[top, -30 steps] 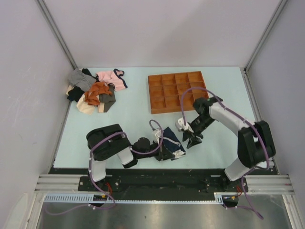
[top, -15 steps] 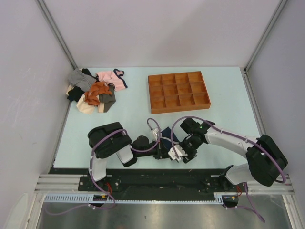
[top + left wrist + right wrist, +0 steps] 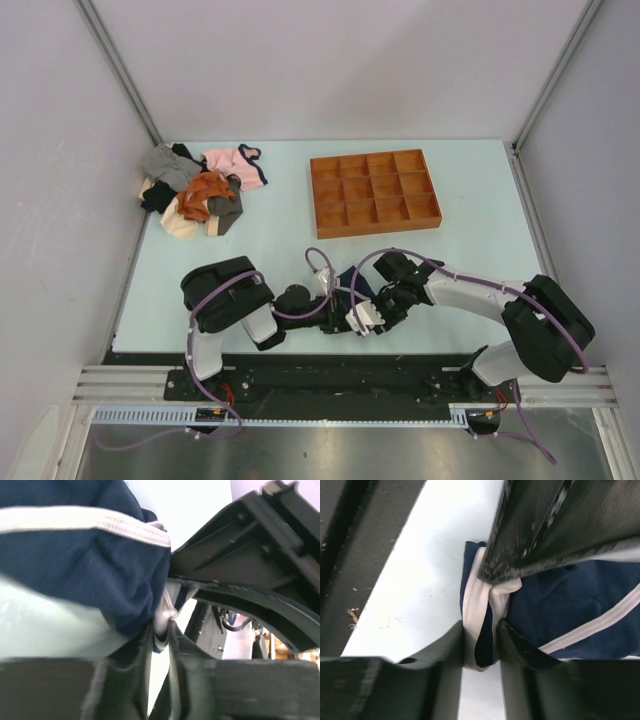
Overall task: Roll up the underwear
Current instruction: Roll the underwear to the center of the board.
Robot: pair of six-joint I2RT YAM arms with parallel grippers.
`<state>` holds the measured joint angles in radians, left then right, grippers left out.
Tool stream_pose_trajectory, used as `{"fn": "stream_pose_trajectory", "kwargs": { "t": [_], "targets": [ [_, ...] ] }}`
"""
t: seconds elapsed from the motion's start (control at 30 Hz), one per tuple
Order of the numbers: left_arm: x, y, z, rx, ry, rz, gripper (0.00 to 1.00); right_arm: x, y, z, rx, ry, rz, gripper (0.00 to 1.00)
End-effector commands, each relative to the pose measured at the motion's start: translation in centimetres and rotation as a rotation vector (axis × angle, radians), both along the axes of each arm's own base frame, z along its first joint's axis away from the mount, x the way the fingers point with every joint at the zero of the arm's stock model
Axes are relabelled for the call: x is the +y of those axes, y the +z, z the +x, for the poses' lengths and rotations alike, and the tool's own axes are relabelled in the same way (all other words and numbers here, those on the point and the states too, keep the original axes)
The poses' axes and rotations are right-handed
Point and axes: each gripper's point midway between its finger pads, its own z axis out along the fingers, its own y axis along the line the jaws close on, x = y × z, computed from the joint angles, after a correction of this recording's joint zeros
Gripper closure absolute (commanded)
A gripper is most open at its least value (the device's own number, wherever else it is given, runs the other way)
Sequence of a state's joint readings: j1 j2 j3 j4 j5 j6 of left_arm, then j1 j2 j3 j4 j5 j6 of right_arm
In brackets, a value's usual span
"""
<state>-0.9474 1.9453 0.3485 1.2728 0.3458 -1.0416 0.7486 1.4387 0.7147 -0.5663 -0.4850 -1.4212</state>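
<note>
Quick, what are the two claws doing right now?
Left claw: closed, pinching the underwear.
Right claw: closed on the underwear's white-trimmed edge.

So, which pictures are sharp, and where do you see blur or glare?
Top external: evenly lit, sharp, no glare. Left wrist: the underwear trim is fairly sharp; the near fingers are dark and blurred. Right wrist: the left arm across the top is smeared, the table bright.

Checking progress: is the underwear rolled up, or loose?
Loose, not rolled: the underwear lies bunched, its edges pinched by the left gripper and right gripper.
</note>
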Motion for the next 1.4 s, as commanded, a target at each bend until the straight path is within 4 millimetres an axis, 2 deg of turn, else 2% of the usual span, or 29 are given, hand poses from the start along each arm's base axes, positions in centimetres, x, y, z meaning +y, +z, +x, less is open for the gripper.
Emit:
{"fn": "stream_pose_trajectory", "kwargs": {
  "t": [0.0,0.03,0.07,0.1,0.13,0.2,0.23,0.27,0.3,0.33,0.37,0.4,0.43,0.47,0.5,0.57,0.67,0.73,0.77,0.8,0.87,1.0,1.23,1.37],
  "targets": [
    [1.6,2.3,1.1,-0.070,0.074,-0.038,0.71,-2.2,-2.3,0.7,-0.001,-0.046,-0.114,0.69],
    [1.7,3.6,1.4,-0.105,0.081,-0.061,0.65,-2.2,-2.4,0.4,0.019,-0.046,-0.113,0.73],
    [2.1,4.1,1.6,-0.131,0.094,-0.062,0.62,-2.3,-2.4,0.2,0.043,-0.047,-0.113,0.75],
    [2.9,3.9,1.5,-0.171,0.097,-0.038,0.61,-3.2,-2.4,-1.0,0.111,-0.042,-0.145,0.77],
    [3.2,5.2,1.6,-0.214,0.102,-0.049,0.56,-2.2,-1.5,-1.1,0.151,-0.036,-0.111,0.81],
    [4.4,5.1,1.4,-0.308,0.099,-0.008,0.53,-2.9,-1.2,-2.8,0.289,-0.039,-0.135,0.87],
    [4.9,5.5,1.4,-0.349,0.098,-0.002,0.50,-2.3,-0.4,-2.4,0.306,-0.039,-0.120,0.88],
    [5.3,6.6,1.3,-0.404,0.101,-0.012,0.48,-2.4,-0.5,-2.8,0.358,-0.047,-0.131,0.89],
    [5.8,6.5,0.9,-0.483,0.082,0.019,0.44,-2.5,0.2,-3.8,0.440,-0.057,-0.128,0.89],
    [5.9,6.9,0.7,-0.535,0.070,0.025,0.32,-1.9,0.8,-3.4,0.470,-0.057,-0.118,0.89],
    [5.5,7.8,-0.4,-0.601,0.035,0.007,0.28,-1.7,1.3,-3.5,0.513,-0.062,-0.115,0.89],
    [5.6,7.7,-0.8,-0.681,0.010,0.029,0.24,-2.2,1.5,-4.9,0.645,-0.086,-0.147,0.89],
    [5.4,7.9,-1.4,-0.725,-0.018,0.028,0.23,-2.1,1.7,-5.1,0.686,-0.078,-0.145,0.89],
    [4.9,7.9,-2.6,-0.761,-0.064,0.023,0.22,-1.6,2.3,-4.4,0.708,-0.082,-0.132,0.89],
    [4.6,8.0,-2.9,-0.829,-0.089,0.031,0.21,-1.9,2.3,-5.3,0.813,-0.105,-0.166,0.89],
    [3.8,7.9,-4.3,-0.896,-0.139,0.030,0.21,-1.7,2.5,-4.6,0.859,-0.124,-0.155,0.89],
    [2.3,7.2,-5.1,-0.994,-0.200,0.059,0.20,-1.7,2.0,-4.3,0.917,-0.169,-0.164,0.89],
    [1.1,6.3,-4.8,-1.038,-0.233,0.106,0.20,-1.9,1.6,-4.2,0.927,-0.195,-0.181,0.89],
    [0.0,6.7,-4.8,-1.069,-0.243,0.112,0.20,-1.9,1.5,-4.1,0.924,-0.198,-0.182,0.89],
    [-0.2,5.5,-4.7,-1.069,-0.269,0.152,0.20,-1.9,1.4,-4.1,0.926,-0.200,-0.186,0.89],
    [-1.2,5.7,-4.2,-1.109,-0.261,0.178,0.20,-2.0,1.3,-4.0,0.932,-0.210,-0.186,0.89],
    [-1.7,5.7,-3.4,-1.157,-0.243,0.217,0.19,-2.0,1.1,-3.8,0.927,-0.225,-0.191,0.89],
    [-2.9,3.1,-3.4,-1.150,-0.341,0.301,0.20,-2.0,0.9,-3.7,0.929,-0.229,-0.192,0.89],
    [-3.2,1.4,-3.4,-1.123,-0.383,0.357,0.25,-2.1,1.0,-3.5,0.935,-0.239,-0.183,0.89]
  ]
}}
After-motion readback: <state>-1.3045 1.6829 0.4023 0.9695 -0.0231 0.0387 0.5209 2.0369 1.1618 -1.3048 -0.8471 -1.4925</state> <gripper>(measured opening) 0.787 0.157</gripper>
